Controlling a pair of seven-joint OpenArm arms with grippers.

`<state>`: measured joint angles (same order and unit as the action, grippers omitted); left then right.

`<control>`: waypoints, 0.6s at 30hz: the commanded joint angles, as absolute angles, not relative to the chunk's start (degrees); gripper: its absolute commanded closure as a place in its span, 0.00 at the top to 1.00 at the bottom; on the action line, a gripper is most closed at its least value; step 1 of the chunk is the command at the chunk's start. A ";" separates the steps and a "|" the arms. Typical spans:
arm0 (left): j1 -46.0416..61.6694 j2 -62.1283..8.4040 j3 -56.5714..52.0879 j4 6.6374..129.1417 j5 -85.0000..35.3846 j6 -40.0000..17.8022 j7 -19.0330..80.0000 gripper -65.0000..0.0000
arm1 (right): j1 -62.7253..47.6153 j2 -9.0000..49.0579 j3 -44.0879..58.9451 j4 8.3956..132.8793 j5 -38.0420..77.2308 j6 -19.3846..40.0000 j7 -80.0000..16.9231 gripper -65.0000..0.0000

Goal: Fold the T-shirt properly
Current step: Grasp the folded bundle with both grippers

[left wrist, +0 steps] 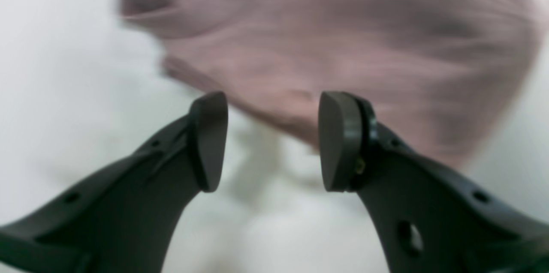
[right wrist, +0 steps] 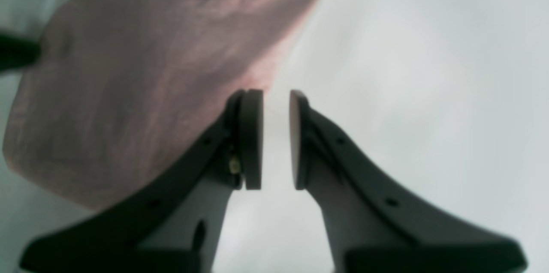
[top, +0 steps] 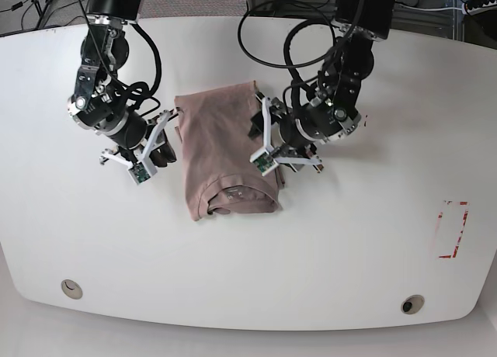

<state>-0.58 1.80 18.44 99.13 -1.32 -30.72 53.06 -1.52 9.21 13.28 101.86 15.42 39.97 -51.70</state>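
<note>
Here your dusty pink-brown cotton T-shirt (top: 227,154) lies mid-table as a narrow folded strip, long axis running away from you, neckline at the near end. The left gripper (left wrist: 273,141) hovers at its edge, jaws apart and empty; the right gripper (right wrist: 276,139) flanks the opposite edge, jaws nearly together, holding nothing.

White table (top: 349,240) filling most of the base view, front edge curving. Two round holes (top: 71,288) sitting near its front corners. Red rectangular marking (top: 451,229) lying on the right side. Beyond the far edge, black cables (top: 27,4) trailing over grey floor. Even light falling, soft shadows showing.
</note>
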 commanded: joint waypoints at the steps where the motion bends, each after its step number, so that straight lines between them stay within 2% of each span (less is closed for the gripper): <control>1: 0.75 2.77 19.03 101.32 -2.07 -30.37 51.12 0.49 | 1.27 9.80 12.53 99.82 16.04 40.00 -50.59 0.15; 7: 2.77 5.05 18.86 100.97 -1.89 -30.11 50.68 0.49 | 4.53 9.71 11.03 93.58 16.13 40.00 -47.87 0.15; 18: 3.65 3.12 18.86 92.70 -1.80 -30.11 45.49 0.49 | 5.05 9.89 10.24 81.98 16.04 40.00 -38.99 0.15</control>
<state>4.10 3.53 18.87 92.90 -1.30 -30.02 46.85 3.84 9.26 10.11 82.61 15.20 39.90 -41.74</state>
